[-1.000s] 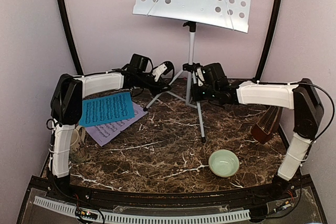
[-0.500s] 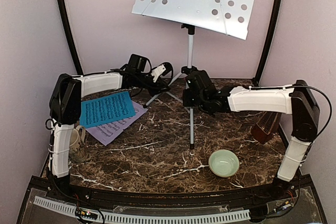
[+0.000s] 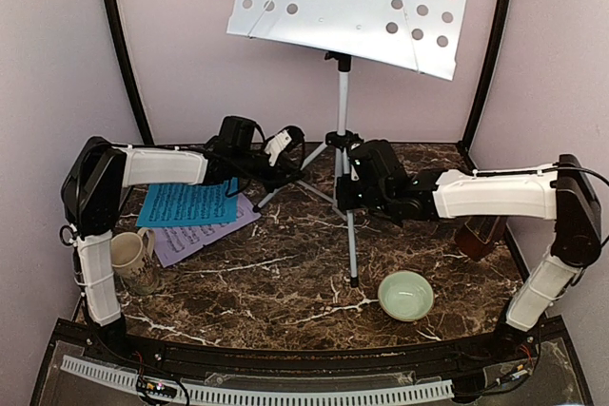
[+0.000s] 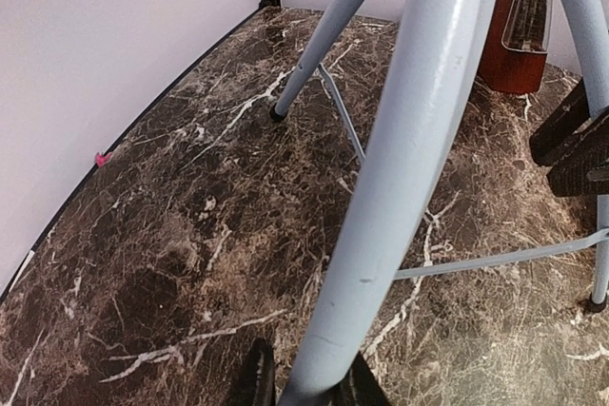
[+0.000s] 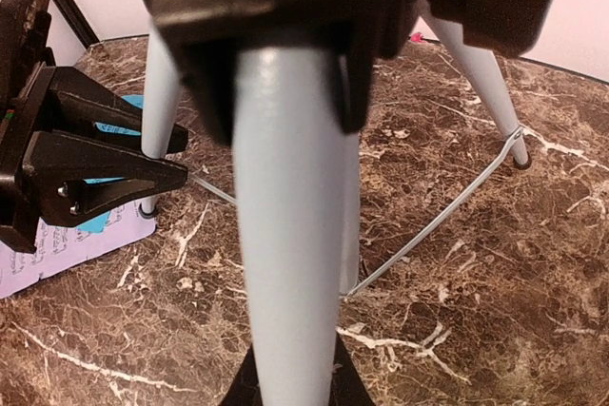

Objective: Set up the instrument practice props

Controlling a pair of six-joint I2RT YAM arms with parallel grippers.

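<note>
Top external view: left gripper (image 3: 293,154) and right gripper (image 3: 348,187) each pinch a leg of the music stand (image 3: 342,92); uneven pulling could topple the top-heavy stand.

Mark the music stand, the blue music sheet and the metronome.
music stand (image 3: 324,24): top external view, on its perforated desk.
blue music sheet (image 3: 188,204): top external view, middle of the page.
metronome (image 4: 500,64): left wrist view, on its reddish-brown base.

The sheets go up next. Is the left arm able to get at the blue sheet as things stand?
Probably not yet: the left tool is clamped on a music stand leg. Otherwise the way looks free; the blue sheet lies uncovered atop the lilac sheet.
</note>
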